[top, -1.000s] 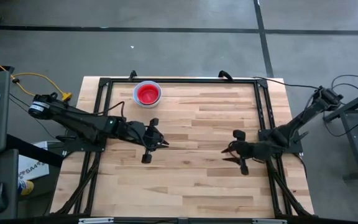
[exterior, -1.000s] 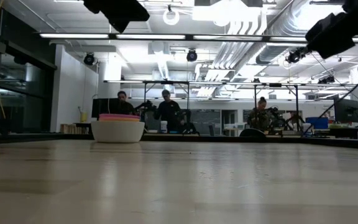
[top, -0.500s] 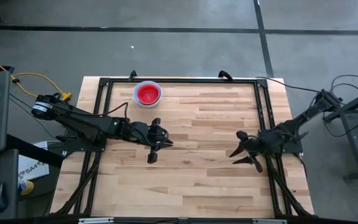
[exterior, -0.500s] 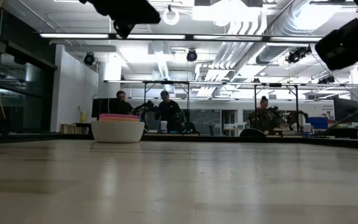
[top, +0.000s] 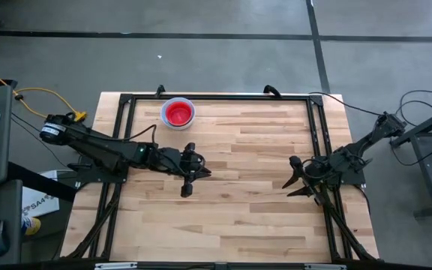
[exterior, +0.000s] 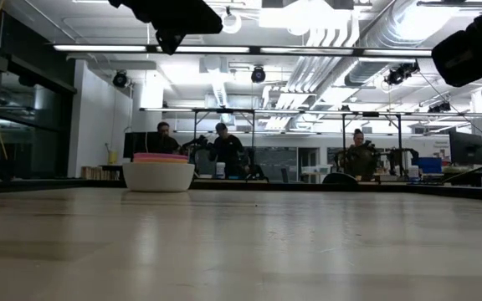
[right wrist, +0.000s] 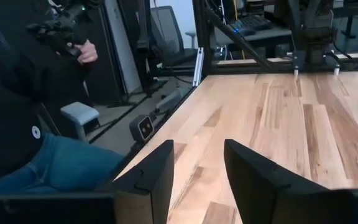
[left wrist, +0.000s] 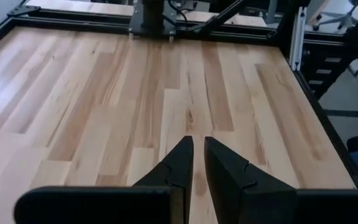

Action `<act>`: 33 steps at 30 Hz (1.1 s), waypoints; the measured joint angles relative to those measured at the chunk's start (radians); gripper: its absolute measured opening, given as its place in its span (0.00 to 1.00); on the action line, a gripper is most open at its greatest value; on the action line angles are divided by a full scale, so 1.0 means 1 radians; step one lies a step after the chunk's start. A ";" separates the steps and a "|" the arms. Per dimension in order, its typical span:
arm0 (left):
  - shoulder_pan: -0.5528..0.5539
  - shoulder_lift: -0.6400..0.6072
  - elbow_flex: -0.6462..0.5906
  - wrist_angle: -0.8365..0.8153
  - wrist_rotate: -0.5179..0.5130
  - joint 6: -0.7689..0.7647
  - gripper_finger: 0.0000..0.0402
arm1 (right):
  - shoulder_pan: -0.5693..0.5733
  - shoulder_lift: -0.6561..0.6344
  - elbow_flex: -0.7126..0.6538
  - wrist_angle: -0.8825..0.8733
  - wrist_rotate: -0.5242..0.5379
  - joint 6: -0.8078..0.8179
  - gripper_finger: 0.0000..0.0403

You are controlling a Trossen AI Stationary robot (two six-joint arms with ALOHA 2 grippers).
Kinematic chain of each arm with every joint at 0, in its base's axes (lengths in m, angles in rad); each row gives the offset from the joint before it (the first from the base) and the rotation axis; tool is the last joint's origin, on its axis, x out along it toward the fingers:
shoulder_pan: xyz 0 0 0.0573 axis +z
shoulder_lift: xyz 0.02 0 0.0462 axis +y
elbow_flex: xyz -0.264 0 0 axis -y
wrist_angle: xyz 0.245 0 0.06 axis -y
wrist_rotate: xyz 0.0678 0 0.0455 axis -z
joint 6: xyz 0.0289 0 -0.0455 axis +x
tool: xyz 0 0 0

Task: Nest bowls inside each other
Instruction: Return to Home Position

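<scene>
One stack of bowls stood near the far edge of the table in the high view, red inside a white rim. The left gripper hovered mid-table, well apart from it, and the right gripper hung by the right edge. At table height, the stack showed a white bowl beneath a pink rim. The left wrist view showed its fingers almost together, only a slit between, holding nothing. The right wrist view showed its fingers partly open and empty, with a person beside the table.

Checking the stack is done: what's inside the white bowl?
A red bowl sits nested in the white bowl, its rim showing above. Whatever lies under the red bowl is covered.
</scene>
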 joint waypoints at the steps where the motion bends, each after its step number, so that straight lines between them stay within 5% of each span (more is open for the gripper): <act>1: 0.000 0.000 0.000 -0.001 0.000 0.000 0.11 | 0.000 -0.003 -0.005 -0.001 0.005 0.000 0.33; 24: 0.000 0.000 0.000 0.000 0.017 0.006 0.11 | 0.000 0.001 -0.012 -0.033 0.012 0.010 0.33; 33: 0.000 0.000 0.000 -0.003 0.020 0.031 0.11 | 0.037 -0.019 -0.120 0.165 0.006 0.011 0.33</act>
